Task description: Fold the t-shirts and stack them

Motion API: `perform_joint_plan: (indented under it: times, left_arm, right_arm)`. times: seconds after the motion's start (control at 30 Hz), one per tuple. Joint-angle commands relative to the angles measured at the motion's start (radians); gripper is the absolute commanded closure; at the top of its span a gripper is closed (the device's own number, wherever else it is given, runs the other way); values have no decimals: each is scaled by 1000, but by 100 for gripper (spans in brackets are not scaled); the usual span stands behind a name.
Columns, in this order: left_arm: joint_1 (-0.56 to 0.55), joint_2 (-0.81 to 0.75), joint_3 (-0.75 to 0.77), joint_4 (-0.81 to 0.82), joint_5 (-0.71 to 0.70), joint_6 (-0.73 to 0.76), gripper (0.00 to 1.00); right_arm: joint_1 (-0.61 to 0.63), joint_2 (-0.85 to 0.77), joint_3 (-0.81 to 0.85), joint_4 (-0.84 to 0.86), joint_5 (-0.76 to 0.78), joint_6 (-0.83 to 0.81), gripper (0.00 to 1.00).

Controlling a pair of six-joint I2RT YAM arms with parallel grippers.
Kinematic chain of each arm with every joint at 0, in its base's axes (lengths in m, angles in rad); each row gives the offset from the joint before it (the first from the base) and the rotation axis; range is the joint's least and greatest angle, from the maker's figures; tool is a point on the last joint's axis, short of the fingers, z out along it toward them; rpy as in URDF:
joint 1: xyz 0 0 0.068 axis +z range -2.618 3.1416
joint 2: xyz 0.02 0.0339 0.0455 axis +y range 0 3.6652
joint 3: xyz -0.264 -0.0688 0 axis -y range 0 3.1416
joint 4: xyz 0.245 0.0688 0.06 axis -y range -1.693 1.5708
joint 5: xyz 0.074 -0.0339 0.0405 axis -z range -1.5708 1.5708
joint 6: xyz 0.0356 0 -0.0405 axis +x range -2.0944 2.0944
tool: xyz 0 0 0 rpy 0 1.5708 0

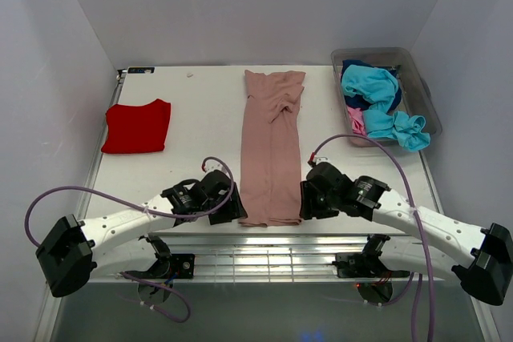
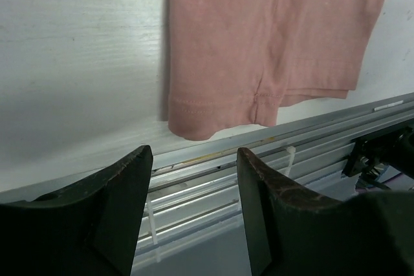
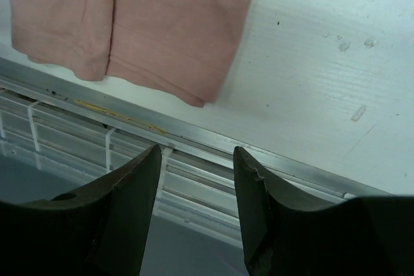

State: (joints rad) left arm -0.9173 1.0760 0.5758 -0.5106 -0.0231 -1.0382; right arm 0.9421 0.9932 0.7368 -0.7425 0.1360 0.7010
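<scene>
Left claw (image 2: 194,153) and right claw (image 3: 197,151) gape, flanking the dusty-pink t-shirt (image 1: 272,150).

My top camera is looking down from high up behind me, taking in the whole tabletop (image 1: 204,118) from afar. My wrist cameras are sitting low and close at its near edge, peering past my left tool (image 2: 194,159) and right tool (image 3: 197,156), and all three views are sharing the near hem of the dusty-pink t-shirt (image 1: 272,150).
</scene>
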Motion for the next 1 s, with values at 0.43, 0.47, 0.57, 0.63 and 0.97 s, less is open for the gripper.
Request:
perform_joint_plan:
  times: [0.43, 0.47, 0.57, 0.63, 0.97]
  left_arm:
    - [-17, 56, -113, 233, 20, -51, 32]
    - [-17, 61, -110, 238, 20, -48, 32]
    - [-17, 79, -105, 242, 20, -46, 32]
    - [-17, 88, -108, 248, 22, -45, 31]
    - [-20, 153, -125, 285, 72, -40, 32]
  right_arm:
    - [46, 99, -145, 233, -7, 100, 45]
    - [46, 108, -140, 233, -3, 97, 45]
    - [46, 134, -137, 242, 7, 88, 45]
    - [46, 153, -151, 272, -4, 83, 45]
    - [46, 205, -206, 356, -39, 84, 46]
